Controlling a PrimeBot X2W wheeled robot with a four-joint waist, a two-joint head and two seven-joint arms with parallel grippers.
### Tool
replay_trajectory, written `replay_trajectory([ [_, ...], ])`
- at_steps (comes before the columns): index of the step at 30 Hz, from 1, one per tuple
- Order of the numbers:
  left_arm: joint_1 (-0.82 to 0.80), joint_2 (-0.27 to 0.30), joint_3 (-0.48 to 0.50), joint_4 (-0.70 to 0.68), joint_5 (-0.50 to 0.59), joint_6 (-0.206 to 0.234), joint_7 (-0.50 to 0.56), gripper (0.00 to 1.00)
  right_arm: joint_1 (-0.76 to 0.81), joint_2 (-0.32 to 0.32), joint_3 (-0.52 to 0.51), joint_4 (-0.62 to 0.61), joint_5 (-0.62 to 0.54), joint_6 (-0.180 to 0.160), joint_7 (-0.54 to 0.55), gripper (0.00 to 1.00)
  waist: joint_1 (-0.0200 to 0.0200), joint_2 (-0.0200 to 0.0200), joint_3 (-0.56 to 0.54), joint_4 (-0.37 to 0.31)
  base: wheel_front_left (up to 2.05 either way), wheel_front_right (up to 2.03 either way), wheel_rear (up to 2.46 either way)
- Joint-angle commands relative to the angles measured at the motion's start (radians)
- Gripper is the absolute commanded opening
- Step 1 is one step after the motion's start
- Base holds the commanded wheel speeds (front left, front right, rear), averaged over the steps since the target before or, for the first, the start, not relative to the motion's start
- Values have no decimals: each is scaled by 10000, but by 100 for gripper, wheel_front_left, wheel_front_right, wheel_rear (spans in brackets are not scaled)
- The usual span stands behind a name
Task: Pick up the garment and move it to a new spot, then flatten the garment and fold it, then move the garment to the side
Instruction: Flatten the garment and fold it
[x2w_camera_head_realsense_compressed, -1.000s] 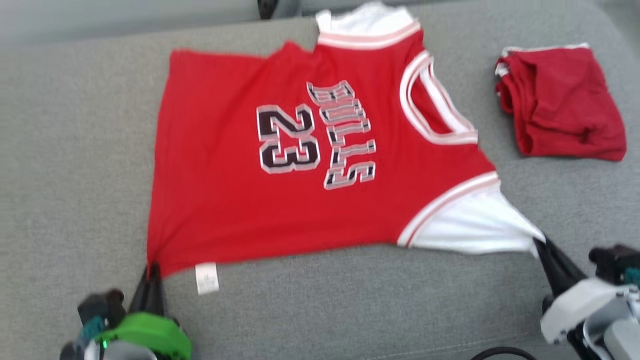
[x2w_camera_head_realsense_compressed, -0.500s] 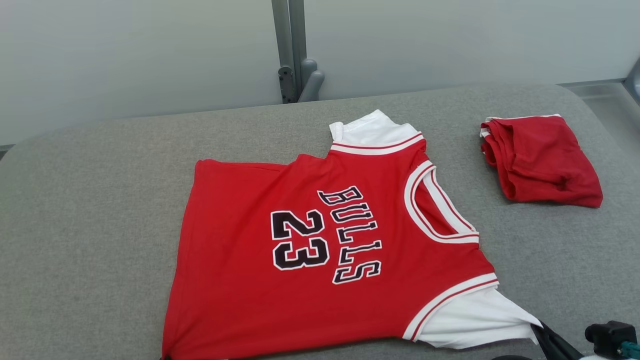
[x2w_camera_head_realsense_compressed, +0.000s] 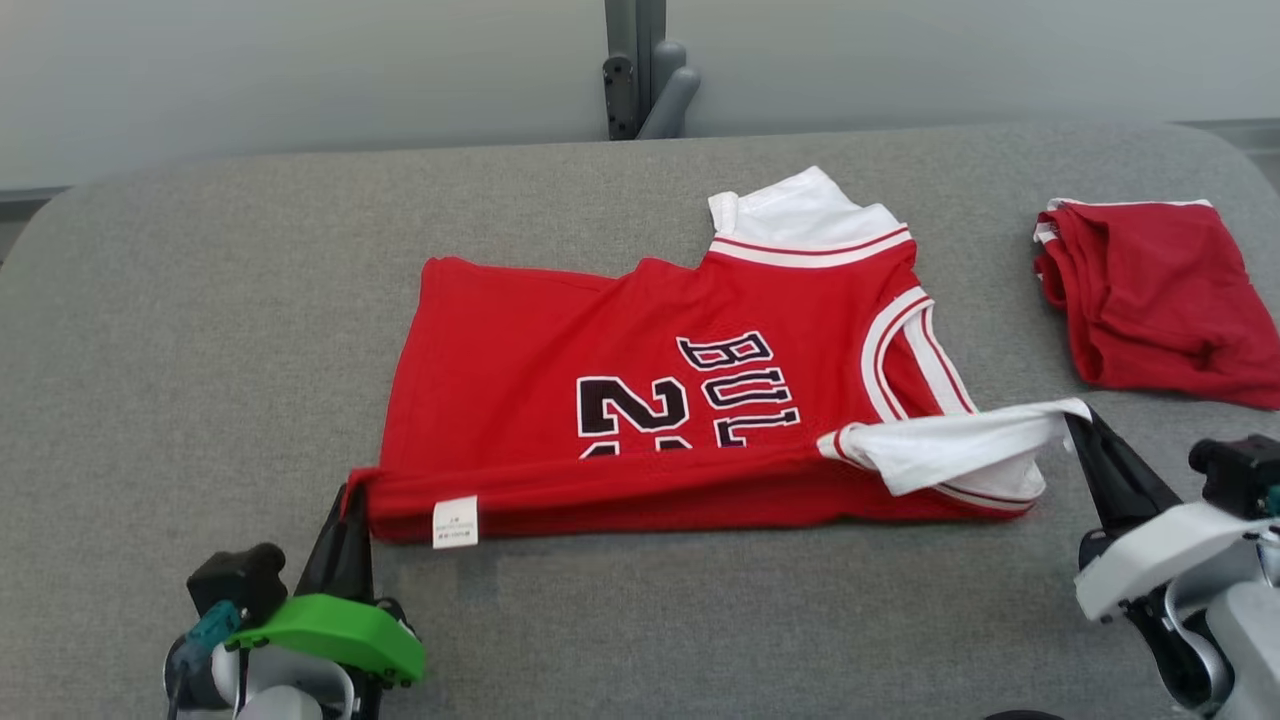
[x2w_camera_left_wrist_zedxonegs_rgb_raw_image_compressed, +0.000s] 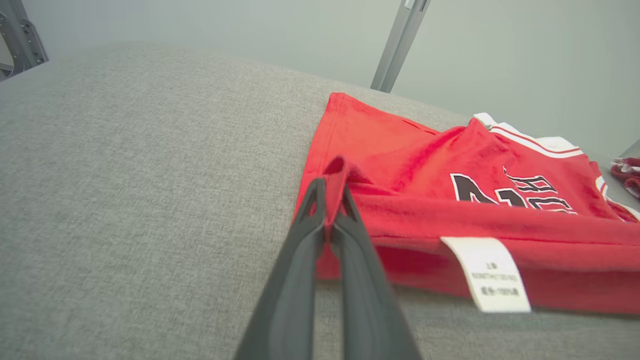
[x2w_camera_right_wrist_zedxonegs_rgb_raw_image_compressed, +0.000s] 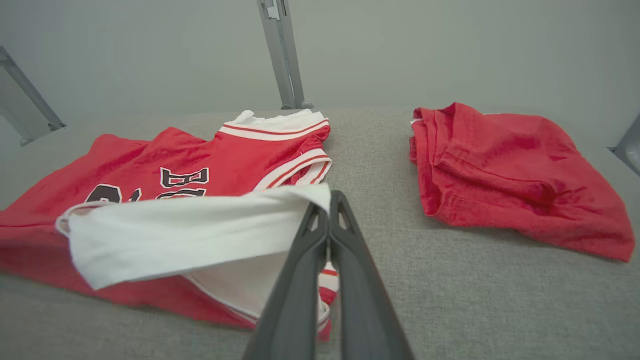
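Observation:
The garment (x2w_camera_head_realsense_compressed: 640, 400) is a red jersey with white sleeves and black lettering, lying on the grey padded table (x2w_camera_head_realsense_compressed: 200, 330). Its near edge is lifted and turned over toward the far side, hiding the lower half of the print. My left gripper (x2w_camera_head_realsense_compressed: 347, 497) is shut on the red hem corner (x2w_camera_left_wrist_zedxonegs_rgb_raw_image_compressed: 336, 172), next to a white label (x2w_camera_left_wrist_zedxonegs_rgb_raw_image_compressed: 492, 272). My right gripper (x2w_camera_head_realsense_compressed: 1078, 420) is shut on the tip of the white sleeve (x2w_camera_right_wrist_zedxonegs_rgb_raw_image_compressed: 200, 230), which is pulled taut across the jersey (x2w_camera_right_wrist_zedxonegs_rgb_raw_image_compressed: 165, 165).
A second red garment (x2w_camera_head_realsense_compressed: 1160, 290), folded, lies at the far right of the table (x2w_camera_right_wrist_zedxonegs_rgb_raw_image_compressed: 520, 175). A grey post (x2w_camera_head_realsense_compressed: 640, 70) stands behind the table's far edge. Bare grey padding spreads to the left and along the front.
Both grippers have carried the jersey's near edge up and toward the far side, folding it over the number. The head camera has also shifted between frames.

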Motion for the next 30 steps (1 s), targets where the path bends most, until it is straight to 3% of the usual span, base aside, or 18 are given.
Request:
replay_trajectory([
  [1, -396, 78, 28, 163, 128, 37, 6, 0, -356, 25, 83, 257, -118, -20, -27, 0, 1, 0, 608, 205, 0, 0, 0],
  [16, -2960, 70, -621, 1273, -35, 360, 6, 0, -3638, 633, 372, 2909, -1039, -20, -27, 0, 1, 0, 2506, 261, 0, 0, 0],
  [17, -3053, 70, -682, 1285, -66, 387, 6, 15, -3721, 709, 337, 3071, -1010, -20, -27, 29, 1, 0, 2557, 264, 0, 0, 0],
  [18, -3150, 74, -721, 1232, -68, 399, 6, 54, -3823, 770, 285, 3208, -985, -20, -27, 93, 1, 0, 2604, 268, 0, 0, 0],
  [19, -3200, 73, -752, 1170, -71, 429, 6, 100, -3936, 800, 216, 3249, -1020, -20, -27, 100, 1, 0, 2632, 269, 0, 0, 0],
  [24, -3121, 71, -668, 729, -25, 544, 6, 100, -3937, 874, -319, 2997, -1205, -20, -29, 100, 1, 0, 2590, 274, 0, 0, 0],
  [30, -1968, 67, -157, -291, -17, 732, 6, 100, -2311, 1227, -1393, 1458, -1358, -20, -26, 100, 1, 0, 2048, 210, 0, 0, 0],
])
